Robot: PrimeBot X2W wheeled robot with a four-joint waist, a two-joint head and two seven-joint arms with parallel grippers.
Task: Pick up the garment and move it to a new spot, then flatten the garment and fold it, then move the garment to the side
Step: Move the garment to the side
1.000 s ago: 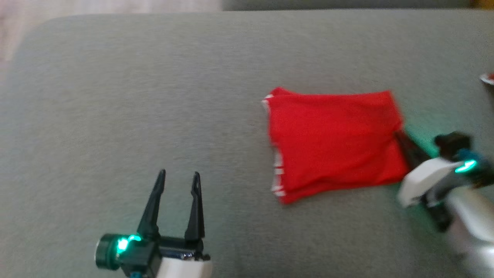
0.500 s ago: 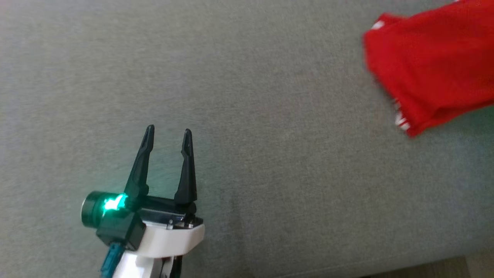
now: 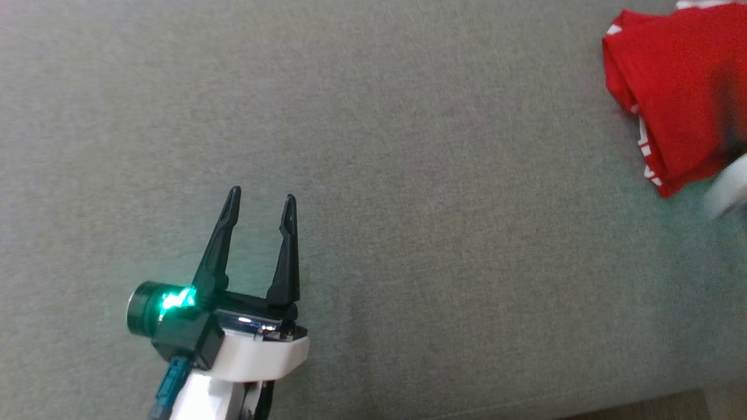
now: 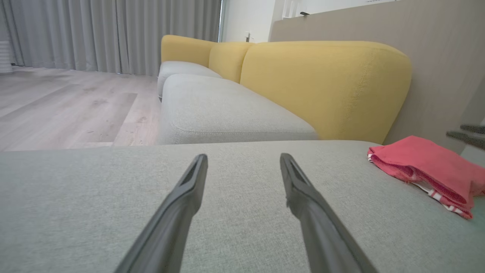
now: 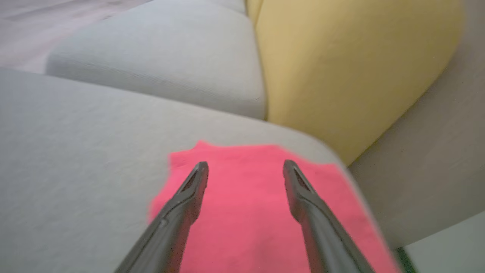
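Note:
The garment (image 3: 677, 87) is a folded red bundle with red-and-white striped trim along its left edge, lying on the grey cushion (image 3: 408, 175) at the far right of the head view. In the left wrist view the garment (image 4: 424, 163) lies off to the right. My right gripper (image 5: 245, 167) hovers open just over the garment (image 5: 246, 212), with nothing between its fingers. Only a blurred pale part of the right arm (image 3: 728, 189) reaches the head view's right edge. My left gripper (image 3: 262, 201) stands open and empty over bare cushion at the lower left, well away from the garment.
A yellow backrest (image 4: 326, 83) rises behind the cushion's far right corner. More grey seat cushions (image 4: 227, 110) continue beyond it. Wooden floor (image 4: 68, 102) and grey curtains lie to the left. The cushion's near edge (image 3: 642, 402) runs along the bottom right.
The head camera has swung, so the garment now sits at the picture's right edge. My right gripper, shut at the garment's right edge a second ago, has opened and let go.

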